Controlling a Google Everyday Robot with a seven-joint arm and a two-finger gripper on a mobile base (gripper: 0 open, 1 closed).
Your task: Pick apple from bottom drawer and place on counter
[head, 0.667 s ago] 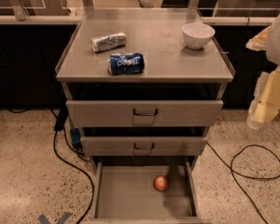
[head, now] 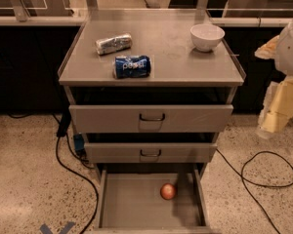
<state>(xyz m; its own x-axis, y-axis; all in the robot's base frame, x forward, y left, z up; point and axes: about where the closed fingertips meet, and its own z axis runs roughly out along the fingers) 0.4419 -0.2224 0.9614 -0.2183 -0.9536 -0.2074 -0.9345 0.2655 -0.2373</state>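
Packet (head: 113, 43): on the counter (head: 185, 69), far left of the gripper and above it.
Can (head: 132, 66): on its side just beside the packet, near the counter's front edge.
Bottom drawer (head: 129, 204): pulled open, well below the gripper and to its left.
Apple (head: 168, 191): alone on the drawer floor, right of middle, near the right wall.
Bowl (head: 207, 36): upright at the counter's back right, the closest counter item to the gripper.
Gripper (head: 277, 112): off the cabinet's right side, at upper-drawer height, well apart from the apple.
Jaws: fully open; nothing seen in them.
Risk, reach: the two part-open upper drawers overhang the drawer's rear, so a steep descent may strike them.
Risk, grasp: the round apple may roll if nudged off-centre.
Risk, placing: a low swing may clip the bowl or can.
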